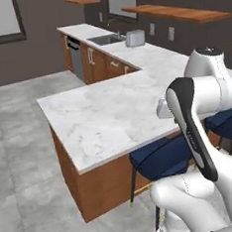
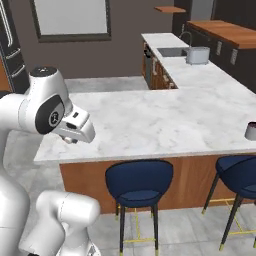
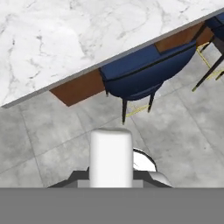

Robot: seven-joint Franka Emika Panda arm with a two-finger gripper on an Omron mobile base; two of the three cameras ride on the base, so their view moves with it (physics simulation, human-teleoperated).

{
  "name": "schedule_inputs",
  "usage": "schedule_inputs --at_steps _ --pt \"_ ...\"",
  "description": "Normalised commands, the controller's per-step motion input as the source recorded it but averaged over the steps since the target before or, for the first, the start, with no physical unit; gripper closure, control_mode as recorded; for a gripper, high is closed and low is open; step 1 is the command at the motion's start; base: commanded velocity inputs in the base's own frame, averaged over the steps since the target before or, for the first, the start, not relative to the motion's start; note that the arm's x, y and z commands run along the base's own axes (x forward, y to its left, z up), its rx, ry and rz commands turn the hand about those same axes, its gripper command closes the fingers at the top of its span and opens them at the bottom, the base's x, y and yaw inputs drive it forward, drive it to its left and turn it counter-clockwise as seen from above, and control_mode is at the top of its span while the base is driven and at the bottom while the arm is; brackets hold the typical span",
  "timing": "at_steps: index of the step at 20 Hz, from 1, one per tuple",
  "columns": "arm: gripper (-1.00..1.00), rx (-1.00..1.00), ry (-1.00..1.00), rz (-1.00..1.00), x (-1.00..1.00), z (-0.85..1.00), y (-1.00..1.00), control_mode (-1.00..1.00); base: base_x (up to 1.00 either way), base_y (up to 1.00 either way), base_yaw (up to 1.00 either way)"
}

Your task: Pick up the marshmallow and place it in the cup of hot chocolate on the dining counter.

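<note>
The pincer point(image 3: 111, 178) is closed on the marshmallow point(image 3: 110, 154), a white soft-edged cylinder standing between the dark fingertips at 6 o'clock in the hand view, its long axis running along the fingers toward 12 o'clock. The hand hangs off the bench point(image 2: 150, 120), over the floor on the stool side. In the hand view the marble edge crosses from 9 o'clock up to 2 o'clock, with a blue stool point(image 3: 144, 74) just under it at 1 o'clock

The cup point(image 2: 251, 131) stands on the bench near its front edge, at the far right border of the right base view and partly cut off there, with a dark rim showing. From the hand in that view it lies at 3 o'clock, well apart, with a long stretch of bare marble between. There is one arm, so no choice of nearer hand

My judgement: the pick is done, and the coming move turns on carrying the marshmallow sideways along the bench front until it is above the cup's mouth before letting go

No brand, label or readable writing appears on the marshmallow or the cup
</note>
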Motion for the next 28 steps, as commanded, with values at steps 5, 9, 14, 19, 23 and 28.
schedule_inputs --at_steps 5,9,14,19,23,28 --pt "1.0 0.0 0.0 0.0 0.0 0.0 0.0 1.0 0.0 -1.0 0.21" --pt "1.0 0.0 0.0 0.0 0.0 0.0 0.0 1.0 0.0 -0.96 0.06" --pt "1.0 0.0 0.0 0.0 0.0 0.0 0.0 1.0 0.0 -0.85 0.0" --pt "1.0 0.0 0.0 0.0 0.0 0.0 0.0 1.0 0.0 -0.74 0.0" --pt "1.0 0.0 0.0 0.0 0.0 0.0 0.0 1.0 0.0 -0.79 0.0" --pt "1.0 0.0 0.0 0.0 0.0 0.0 0.0 1.0 0.08 -0.71 0.0"
